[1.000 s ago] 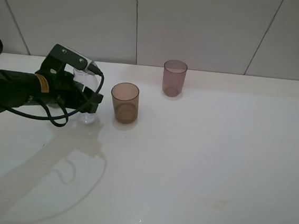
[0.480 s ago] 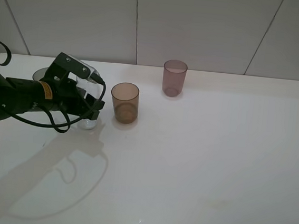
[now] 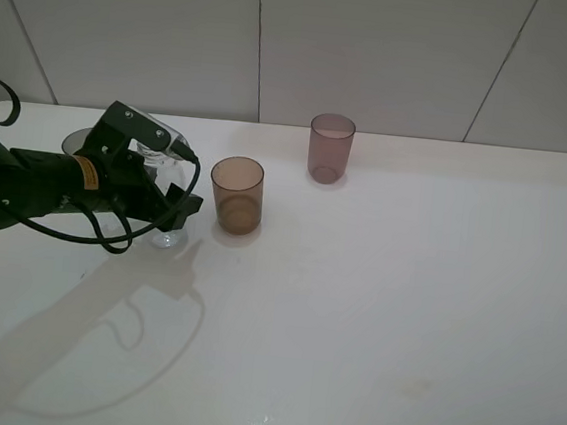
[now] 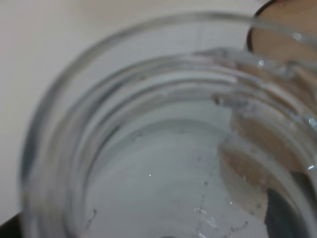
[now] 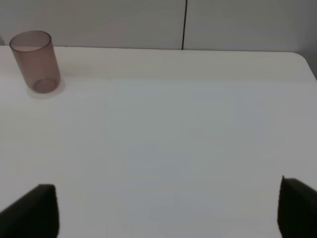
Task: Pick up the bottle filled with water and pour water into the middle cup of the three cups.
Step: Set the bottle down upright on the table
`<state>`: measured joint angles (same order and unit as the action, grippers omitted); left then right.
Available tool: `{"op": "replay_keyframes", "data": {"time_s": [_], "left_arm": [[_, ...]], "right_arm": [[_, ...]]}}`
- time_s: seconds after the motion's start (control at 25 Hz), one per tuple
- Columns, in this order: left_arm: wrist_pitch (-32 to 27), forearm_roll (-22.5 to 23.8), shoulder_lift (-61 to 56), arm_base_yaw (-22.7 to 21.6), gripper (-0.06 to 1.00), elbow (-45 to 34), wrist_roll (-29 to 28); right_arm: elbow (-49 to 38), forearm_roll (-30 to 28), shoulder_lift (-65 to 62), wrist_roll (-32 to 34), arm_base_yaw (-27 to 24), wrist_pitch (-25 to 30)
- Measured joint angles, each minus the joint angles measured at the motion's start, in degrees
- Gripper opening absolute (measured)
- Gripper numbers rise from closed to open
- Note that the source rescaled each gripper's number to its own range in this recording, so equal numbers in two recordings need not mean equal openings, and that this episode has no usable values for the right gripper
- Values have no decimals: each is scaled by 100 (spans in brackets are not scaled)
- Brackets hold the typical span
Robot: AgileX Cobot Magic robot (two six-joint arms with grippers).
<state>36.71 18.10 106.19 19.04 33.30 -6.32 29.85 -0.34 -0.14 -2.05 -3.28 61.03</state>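
The clear bottle (image 3: 166,234) stands on the white table (image 3: 375,302) at the left, and its ribbed neck (image 4: 163,148) fills the left wrist view. My left gripper (image 3: 171,212) straddles the bottle with its jaws spread, one dark finger (image 3: 190,205) standing off the bottle's right side. Just right of it is the amber middle cup (image 3: 236,194), whose rim (image 4: 287,25) also shows at the edge of the left wrist view. A mauve cup (image 3: 330,148) (image 5: 34,62) stands farther back. The grey cup (image 3: 77,140) is mostly hidden behind the left arm. My right gripper (image 5: 163,213) is open over bare table, holding nothing.
A tiled wall (image 3: 379,51) runs along the table's back edge. The left arm's black cable (image 3: 101,227) loops low over the table in front of the bottle. The right arm does not show in the exterior high view.
The bottle has come down from a slightly raised, leaning pose to standing on the table. The left gripper's finger has moved outward from the bottle's side.
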Motion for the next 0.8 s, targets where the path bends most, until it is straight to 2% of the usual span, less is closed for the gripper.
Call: {"op": "replay_keyframes", "data": {"time_s": [0.36, 0.68, 0.8], "left_arm": [[-51, 0, -741, 0, 99, -8, 38], [-498, -20, -1723, 0, 99, -19, 108], [-1042, -427, -2322, 0, 99, -19, 127]], "right_arm": [[0, 34, 0, 0, 0, 0], [0, 0, 0, 0, 0, 0], [0, 0, 0, 0, 0, 0]]}}
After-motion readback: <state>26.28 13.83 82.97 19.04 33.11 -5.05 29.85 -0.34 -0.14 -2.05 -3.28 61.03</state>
